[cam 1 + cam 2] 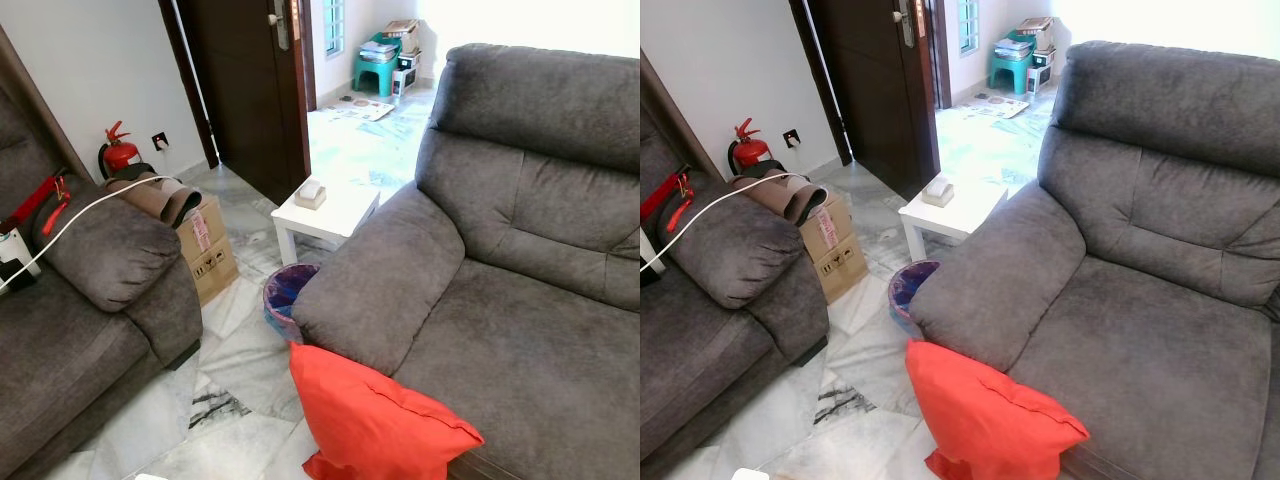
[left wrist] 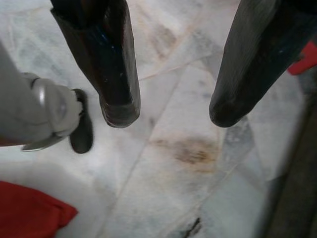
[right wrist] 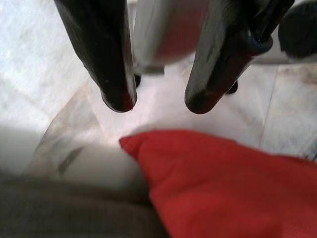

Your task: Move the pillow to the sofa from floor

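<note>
A red pillow [image 1: 375,420] stands on the marble floor, leaning against the front of the big grey sofa [image 1: 520,300] just below its armrest. In the right wrist view my right gripper [image 3: 159,101] hangs open a little above a corner of the pillow [image 3: 223,183], with nothing between its fingers. In the left wrist view my left gripper [image 2: 171,111] is open over bare marble floor, and a corner of the pillow [image 2: 29,213] lies off to one side of it.
A second grey sofa [image 1: 90,290] stands on the left with a white cable across its arm. Between the sofas are a cardboard box [image 1: 205,250], a purple bin [image 1: 285,295] and a small white table [image 1: 325,215]. A dark door [image 1: 250,80] stands open behind.
</note>
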Motion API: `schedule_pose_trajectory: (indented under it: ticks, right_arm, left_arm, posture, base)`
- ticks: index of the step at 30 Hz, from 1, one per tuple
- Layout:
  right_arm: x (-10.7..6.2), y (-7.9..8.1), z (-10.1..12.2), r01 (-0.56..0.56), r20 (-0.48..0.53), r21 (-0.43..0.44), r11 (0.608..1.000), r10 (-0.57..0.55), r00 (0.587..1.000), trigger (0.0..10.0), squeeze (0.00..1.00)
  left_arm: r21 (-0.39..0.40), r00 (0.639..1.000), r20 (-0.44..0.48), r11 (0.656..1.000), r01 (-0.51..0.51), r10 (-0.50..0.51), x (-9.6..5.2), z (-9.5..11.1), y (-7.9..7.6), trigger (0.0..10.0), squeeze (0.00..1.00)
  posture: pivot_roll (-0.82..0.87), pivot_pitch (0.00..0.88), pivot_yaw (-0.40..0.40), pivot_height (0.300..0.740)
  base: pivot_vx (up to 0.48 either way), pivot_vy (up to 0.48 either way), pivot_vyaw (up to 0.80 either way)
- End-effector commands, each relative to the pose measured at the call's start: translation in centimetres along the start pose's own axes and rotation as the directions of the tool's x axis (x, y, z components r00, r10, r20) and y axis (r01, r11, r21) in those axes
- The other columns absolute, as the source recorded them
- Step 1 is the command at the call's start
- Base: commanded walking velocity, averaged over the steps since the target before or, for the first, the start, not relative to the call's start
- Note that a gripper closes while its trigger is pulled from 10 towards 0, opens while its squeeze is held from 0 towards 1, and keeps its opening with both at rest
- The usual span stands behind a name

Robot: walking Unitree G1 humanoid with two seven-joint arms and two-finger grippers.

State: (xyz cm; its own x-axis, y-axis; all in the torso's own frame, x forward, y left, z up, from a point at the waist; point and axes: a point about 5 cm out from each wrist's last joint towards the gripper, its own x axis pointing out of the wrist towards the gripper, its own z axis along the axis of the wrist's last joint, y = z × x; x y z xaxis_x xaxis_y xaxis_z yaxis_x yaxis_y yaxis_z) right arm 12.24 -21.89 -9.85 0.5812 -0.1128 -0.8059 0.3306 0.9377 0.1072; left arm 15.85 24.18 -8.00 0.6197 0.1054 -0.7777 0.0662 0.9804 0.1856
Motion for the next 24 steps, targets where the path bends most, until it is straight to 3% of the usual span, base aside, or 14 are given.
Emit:
schedule_pose_trajectory:
  ticks: [1,21,24]
  right_arm:
    - [0.0,0.0,0.2,0.003,0.014,0.017,1.000,-0.003,1.000,10.0,0.00]
    - [0.3,0.7,1.6,-0.026,0.093,-0.003,1.000,0.026,0.995,10.0,0.00]
    - [0.4,0.9,3.0,-0.033,0.175,-0.009,0.999,0.034,0.984,10.0,0.00]
  left_arm:
    - [-0.009,1.000,-0.007,1.000,-0.005,0.005,-0.1,-0.4,0.1,10.0,0.00]
    - [-0.019,1.000,-0.004,1.000,-0.008,0.008,-0.2,-0.6,0.2,10.0,0.00]
    - [-0.023,0.999,0.043,1.000,-0.017,0.018,-0.1,0.3,0.3,10.0,0.00]
  posture:
    - [0.16,0.060,0.046,0.740]
    - [0.16,0.060,0.039,0.740]
    - [0.16,0.062,0.039,0.740]
  base:
    - [0.000,0.000,0.00]
    - [0.000,0.000,0.00]
    - [0.000,0.000,0.00]
